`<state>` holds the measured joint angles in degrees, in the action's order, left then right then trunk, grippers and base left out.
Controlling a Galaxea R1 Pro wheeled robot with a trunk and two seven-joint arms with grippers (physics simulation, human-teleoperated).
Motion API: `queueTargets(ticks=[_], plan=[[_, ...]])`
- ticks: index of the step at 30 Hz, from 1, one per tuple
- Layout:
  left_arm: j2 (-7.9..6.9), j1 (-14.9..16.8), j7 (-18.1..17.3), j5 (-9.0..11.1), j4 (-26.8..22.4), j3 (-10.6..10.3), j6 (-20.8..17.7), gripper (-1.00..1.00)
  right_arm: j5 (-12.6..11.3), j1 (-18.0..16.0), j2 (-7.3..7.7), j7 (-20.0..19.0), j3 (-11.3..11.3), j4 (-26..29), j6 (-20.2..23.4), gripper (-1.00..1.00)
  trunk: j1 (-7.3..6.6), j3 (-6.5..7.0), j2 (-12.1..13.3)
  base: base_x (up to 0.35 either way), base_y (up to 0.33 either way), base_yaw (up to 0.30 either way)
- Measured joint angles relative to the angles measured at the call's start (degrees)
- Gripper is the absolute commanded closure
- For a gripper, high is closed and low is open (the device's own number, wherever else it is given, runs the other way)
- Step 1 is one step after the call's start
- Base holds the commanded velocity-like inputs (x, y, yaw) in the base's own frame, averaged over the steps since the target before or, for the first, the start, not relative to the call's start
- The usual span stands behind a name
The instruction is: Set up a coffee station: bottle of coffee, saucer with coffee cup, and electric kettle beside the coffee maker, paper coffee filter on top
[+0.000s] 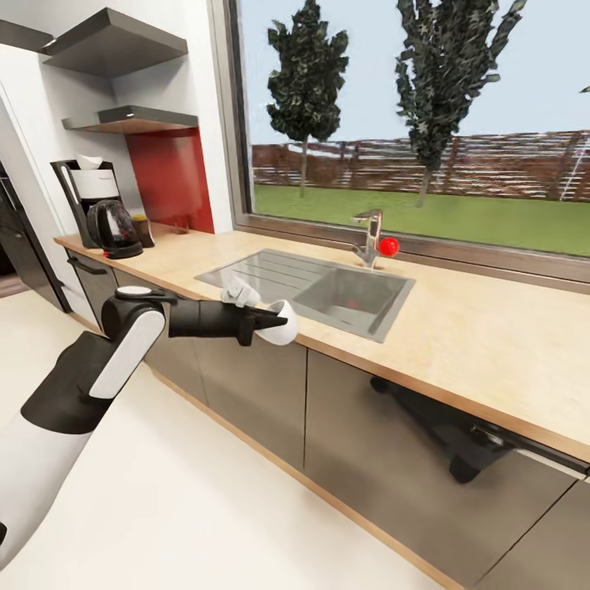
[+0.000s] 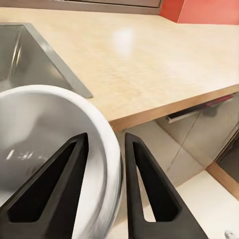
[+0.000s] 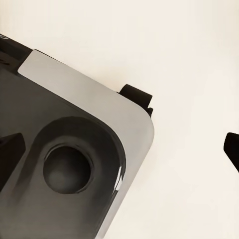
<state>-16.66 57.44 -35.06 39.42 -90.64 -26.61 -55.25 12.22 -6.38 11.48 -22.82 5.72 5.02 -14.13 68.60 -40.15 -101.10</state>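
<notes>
My left gripper (image 1: 272, 321) hangs just off the front edge of the kitchen countertop (image 1: 459, 328), by the sink, shut on the rim of the white coffee cup (image 1: 283, 322). In the left wrist view the black fingers (image 2: 144, 189) clamp the coffee cup's wall (image 2: 74, 107). At the counter's far left stand the black coffee maker (image 1: 88, 195), the glass electric kettle (image 1: 113, 228) in front of it, and the dark bottle of coffee (image 1: 142, 230) beside them. The kitchen shelf (image 1: 135, 120) hangs above. My right gripper (image 3: 119, 149) is open over the floor.
A steel sink (image 1: 344, 297) with drainboard and a tap (image 1: 370, 238) sits mid-counter. A small white thing (image 1: 238, 290) is seen against the drainboard at my left wrist; I cannot tell what it is. The robot's base (image 3: 64, 164) is below the right gripper. White floor (image 1: 205, 508) runs along the cabinets.
</notes>
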Motion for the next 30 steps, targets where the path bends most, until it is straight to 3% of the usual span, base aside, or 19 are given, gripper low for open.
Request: queueTargets(ticks=[10, 30], plan=[[-0.05, 0.1, 0.0, 0.0, 0.0, 0.0, 0.0, 1.00, 0.0, 0.0, 0.00, 0.1, 0.0, 0.0, 0.0, -1.00, 0.00, 0.00, 0.0, 0.094, 0.125, 0.026], [-0.09, 0.1, 0.0, 0.0, -0.1, 0.0, 0.0, 1.00, 0.0, 0.0, 0.00, 0.3, 0.0, 0.0, -0.1, -1.00, -0.01, 0.00, 0.0, 0.199, 0.277, 0.265]])
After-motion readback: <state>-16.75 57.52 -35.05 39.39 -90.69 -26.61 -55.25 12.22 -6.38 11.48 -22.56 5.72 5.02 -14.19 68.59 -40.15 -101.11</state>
